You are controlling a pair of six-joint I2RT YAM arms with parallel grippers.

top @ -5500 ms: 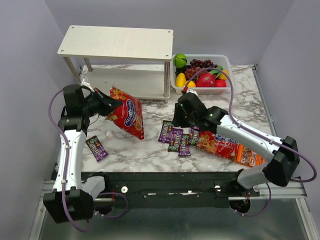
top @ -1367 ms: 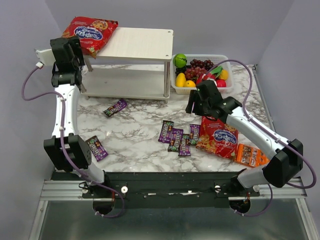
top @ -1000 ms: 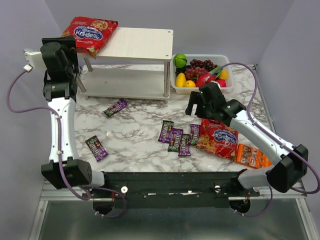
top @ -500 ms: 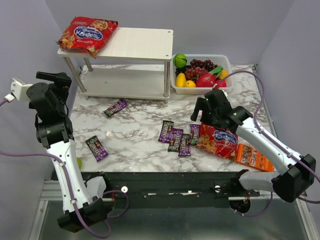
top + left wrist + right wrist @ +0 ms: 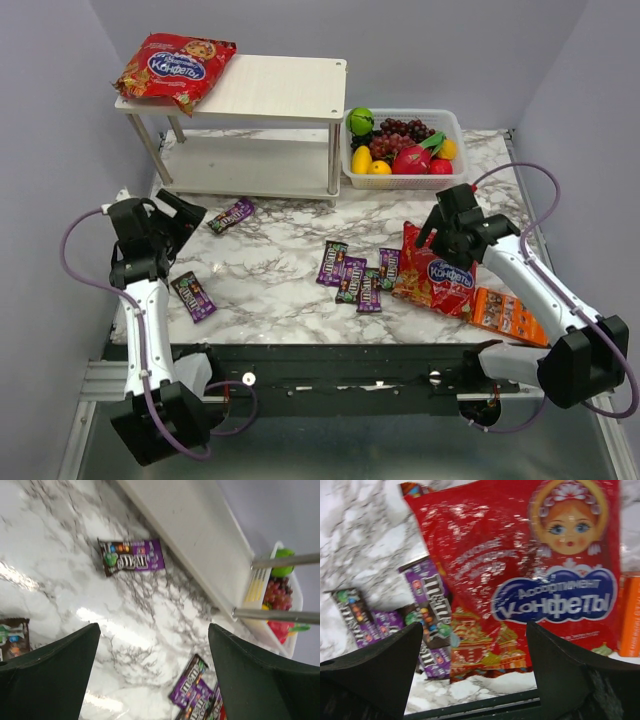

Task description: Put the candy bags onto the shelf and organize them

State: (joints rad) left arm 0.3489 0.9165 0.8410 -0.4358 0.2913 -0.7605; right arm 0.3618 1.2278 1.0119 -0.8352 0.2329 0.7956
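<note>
**Top view.** A white two-tier shelf (image 5: pixel 270 85) stands at the rear of the marble desk (image 5: pixel 270 310). One red candy bag (image 5: pixel 175 65) lies on the left end of the upper board, overhanging its corner. The second red bag (image 5: pixel 437 278) lies on the desk, just right of a cluster of four purple M&M's packets (image 5: pixel 352 276) and just beside an orange packet (image 5: pixel 505 312). A lone M&M's packet (image 5: pixel 231 215) lies in front of the shelf, and another (image 5: pixel 192 296) lies near the left arm. The white basket (image 5: pixel 452 125) right of the shelf holds a green fruit, dark grapes, and yellow and red fruit.

**Right wrist view.** Under a matryoshka face, the blue oval label (image 5: pixel 552 600) reads "Ассортимент Конфеты" in white. The right claw (image 5: pixel 425 238) hangs over this bag, spread wide and gripping nothing.

**Left wrist view.** The "m&m's" lettering is legible on the packets. The left claw (image 5: pixel 185 215) is spread wide and empty above bare desk.
</note>
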